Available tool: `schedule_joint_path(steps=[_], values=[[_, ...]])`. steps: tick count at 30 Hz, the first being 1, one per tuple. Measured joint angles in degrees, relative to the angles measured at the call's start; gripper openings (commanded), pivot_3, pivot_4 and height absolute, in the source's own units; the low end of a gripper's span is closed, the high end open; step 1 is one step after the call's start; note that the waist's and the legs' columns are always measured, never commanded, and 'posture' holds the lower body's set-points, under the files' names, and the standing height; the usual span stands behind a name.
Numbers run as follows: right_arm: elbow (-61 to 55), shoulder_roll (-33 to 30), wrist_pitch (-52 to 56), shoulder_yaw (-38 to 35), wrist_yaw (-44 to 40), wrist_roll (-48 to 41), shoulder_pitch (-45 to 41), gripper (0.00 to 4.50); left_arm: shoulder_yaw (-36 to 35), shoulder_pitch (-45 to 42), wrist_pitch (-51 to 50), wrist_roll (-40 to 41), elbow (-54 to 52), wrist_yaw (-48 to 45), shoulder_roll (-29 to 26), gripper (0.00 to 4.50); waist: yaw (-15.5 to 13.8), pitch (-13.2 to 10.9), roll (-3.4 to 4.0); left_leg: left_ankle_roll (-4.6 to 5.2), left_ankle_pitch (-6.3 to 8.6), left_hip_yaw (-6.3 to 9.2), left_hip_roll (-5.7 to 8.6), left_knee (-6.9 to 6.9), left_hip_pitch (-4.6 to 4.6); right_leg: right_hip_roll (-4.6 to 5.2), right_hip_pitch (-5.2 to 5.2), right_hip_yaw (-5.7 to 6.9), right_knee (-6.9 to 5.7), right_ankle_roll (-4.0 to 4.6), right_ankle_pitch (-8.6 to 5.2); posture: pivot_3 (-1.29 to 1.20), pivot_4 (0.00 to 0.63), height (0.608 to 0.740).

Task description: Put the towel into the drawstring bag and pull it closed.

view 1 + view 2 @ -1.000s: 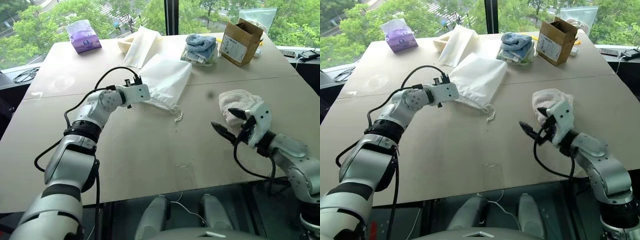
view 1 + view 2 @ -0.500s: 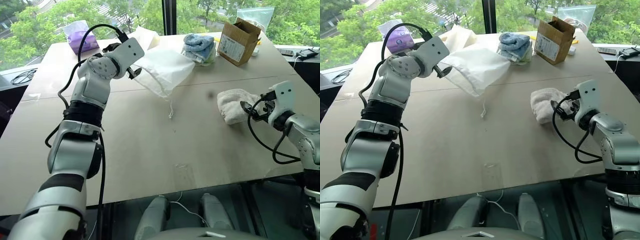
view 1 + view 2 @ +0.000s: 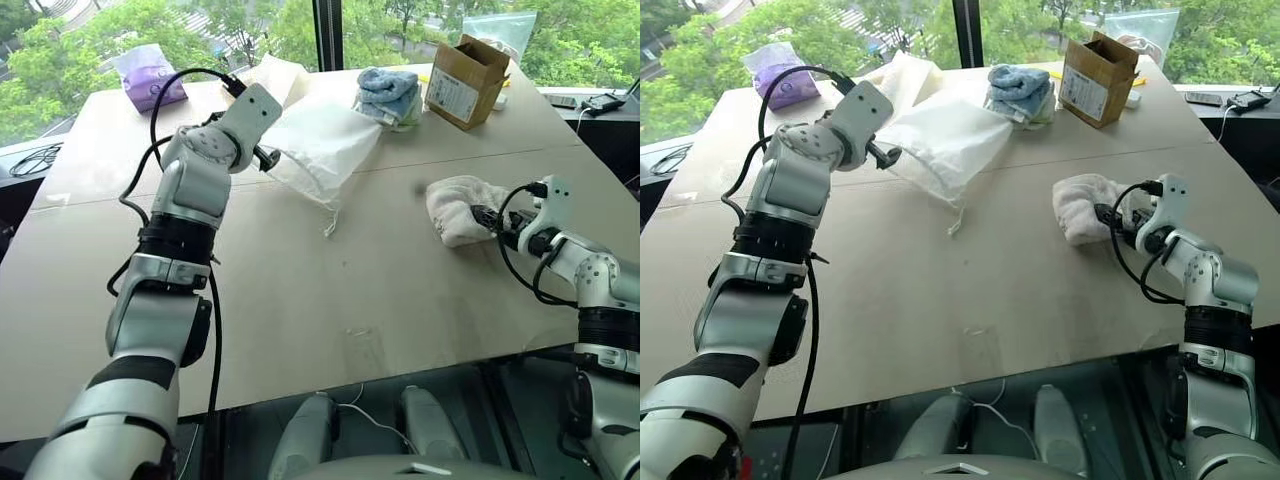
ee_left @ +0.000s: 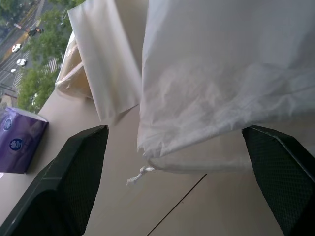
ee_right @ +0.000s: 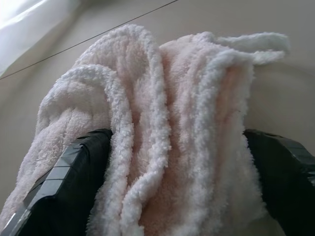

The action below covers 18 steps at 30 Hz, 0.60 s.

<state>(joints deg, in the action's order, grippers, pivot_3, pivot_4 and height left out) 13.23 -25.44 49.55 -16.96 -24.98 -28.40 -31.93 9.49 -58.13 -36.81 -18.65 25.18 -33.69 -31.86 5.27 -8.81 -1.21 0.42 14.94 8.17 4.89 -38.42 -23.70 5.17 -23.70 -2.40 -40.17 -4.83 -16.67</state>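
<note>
Reaching from the 3 o'clock edge of the surface (image 3: 300,300), the right gripper (image 3: 487,217) has advanced since a second ago, when it hovered short of the towel (image 3: 455,208); its fingers (image 5: 69,187) are now spread wide on either side of the crumpled cream towel, pressed into the pile but not yet closed, so nothing is held. The left gripper (image 3: 268,158) has lifted and rolled at about 11 o'clock; a moment ago it sat against the edge of the drawstring bag (image 3: 325,148), and now its fingers (image 4: 78,167) stand fully apart just short of the bag's mouth, gripping nothing, with a knotted cord end (image 4: 137,176) hanging between them. Towel and bag lie well apart, at 2 and 12 o'clock. Judged from this, the towel grasp is imminent, while the bag's mouth gapes open.
</note>
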Motion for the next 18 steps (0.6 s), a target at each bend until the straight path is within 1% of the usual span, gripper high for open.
schedule_joint_path(steps=[6, 8, 10, 11, 12, 14, 15, 17, 18], values=[[0.0, 0.2, -2.8, 4.5, -5.3, 1.7, 0.3, 4.5, -0.1, 0.1, -1.7, 1.7, -1.1, 0.1, 0.5, 4.47, 0.6, 0.0, -0.01, 0.0, 0.0, -0.04, -0.02, 0.0, 0.05, -0.02, -0.01, -0.08, -0.04, 0.0, 0.0, 0.0, 0.15, 0.74], [0.2, 0.3, -3.8, 5.5, -6.3, 2.7, 0.3, 3.93, -0.3, 0.4, -3.3, 2.8, -1.8, 0.0, 1.3, 4.5, 0.6, 0.0, -0.03, 0.0, 0.0, -0.04, -0.02, -0.01, 0.07, -0.02, 0.0, -0.09, -0.08, 0.0, 0.0, 0.0, 0.15, 0.74], [0.6, 0.6, -4.4, 6.0, -6.9, 3.3, 0.3, 3.25, -0.3, 0.8, -4.2, 3.4, -2.2, -0.1, 1.8, 4.5, 0.6, 0.0, -0.03, 0.0, 0.0, -0.06, -0.02, 0.0, 0.09, -0.02, -0.01, -0.11, -0.1, 0.0, 0.0, 0.0, 0.15, 0.74], [0.8, 0.9, -4.9, 6.3, -7.2, 3.7, 0.3, 2.68, -0.2, 1.0, -4.5, 3.9, -2.3, -0.4, 1.9, 4.5, 0.6, 0.0, -0.03, 0.0, 0.0, -0.07, -0.04, 0.0, 0.1, -0.04, -0.01, -0.12, -0.12, 0.0, 0.0, 0.0, 0.15, 0.74], [0.9, 1.0, -5.0, 6.5, -7.4, 3.7, 0.3, 2.36, 0.1, 1.2, -4.6, 4.2, -2.3, -0.8, 1.9, 4.5, 0.6, 0.0, -0.03, 0.0, 0.0, -0.07, -0.04, 0.0, 0.1, -0.04, -0.02, -0.12, -0.14, 0.0, 0.0, 0.0, 0.15, 0.74], [0.9, 1.6, -4.9, 7.1, -8.3, 3.6, 0.5, 1.23, 0.9, 1.8, -3.9, 4.3, -3.4, -1.9, 1.6, 4.5, 0.5, 0.0, -0.03, 0.0, 0.0, -0.07, -0.04, 0.0, 0.1, -0.03, -0.03, -0.12, -0.14, 0.0, 0.0, 0.0, 0.15, 0.74], [0.9, 1.7, -4.8, 7.2, -8.5, 3.5, 0.6, 0.98, 1.5, 2.0, -3.6, 4.2, -3.8, -2.4, 1.4, 4.5, 0.4, 0.0, -0.03, 0.0, 0.0, -0.07, -0.04, 0.0, 0.09, -0.02, -0.03, -0.12, -0.13, 0.0, 0.0, 0.0, 0.15, 0.74], [0.6, 1.8, -4.7, 7.2, -8.8, 3.1, 0.8, 0.1, 3.1, 2.9, -1.5, 4.3, -5.0, -4.6, 0.3, 4.5, 0.4, 0.0, -0.02, 0.0, 0.0, -0.08, -0.03, 0.0, 0.09, 0.0, -0.02, -0.14, -0.12, 0.0, 0.0, 0.0, 0.15, 0.74], [0.3, 1.7, -4.6, 7.1, -8.9, 3.0, 1.0, 0.0, 4.1, 3.4, 0.0, 4.3, -5.3, -6.0, -0.5, 4.5, 0.3, 0.1, -0.02, 0.0, 0.0, -0.08, -0.03, 0.0, 0.1, -0.01, -0.02, -0.13, -0.12, 0.0, 0.0, 0.0, 0.15, 0.74]])
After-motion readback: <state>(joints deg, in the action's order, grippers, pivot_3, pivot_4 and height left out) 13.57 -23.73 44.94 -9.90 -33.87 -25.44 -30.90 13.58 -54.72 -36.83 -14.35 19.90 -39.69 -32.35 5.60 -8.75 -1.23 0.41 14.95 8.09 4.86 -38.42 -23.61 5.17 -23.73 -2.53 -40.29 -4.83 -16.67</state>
